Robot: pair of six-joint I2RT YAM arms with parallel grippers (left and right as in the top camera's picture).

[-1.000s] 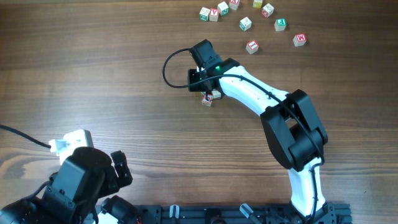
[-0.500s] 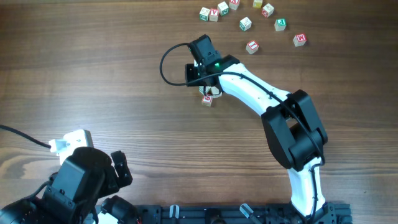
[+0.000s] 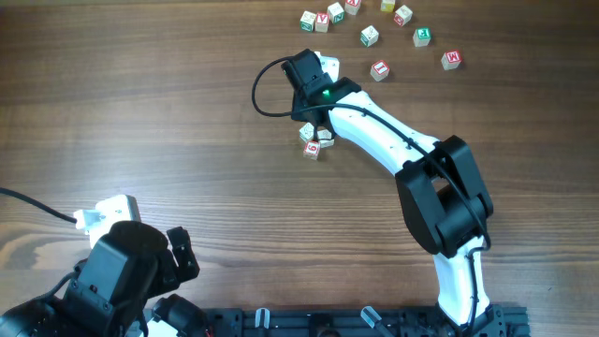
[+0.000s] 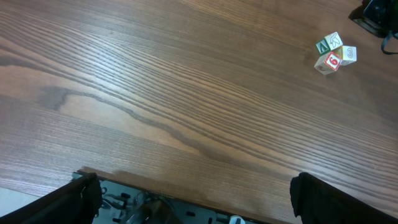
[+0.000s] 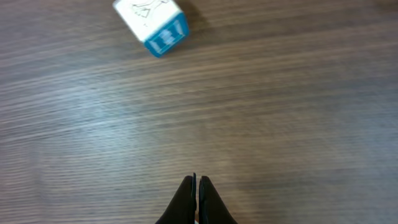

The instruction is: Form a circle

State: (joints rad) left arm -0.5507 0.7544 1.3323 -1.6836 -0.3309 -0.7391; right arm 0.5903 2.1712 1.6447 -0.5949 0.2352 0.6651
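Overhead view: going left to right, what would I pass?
Left arm → clump of three letter cubes → red-marked cube → cube by the top edge → green-marked cube → rightmost red-marked cube.

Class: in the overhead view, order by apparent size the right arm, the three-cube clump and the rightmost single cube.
Largest to smallest:
right arm
three-cube clump
rightmost single cube
The arm is nearer the camera, yet plainly largest.
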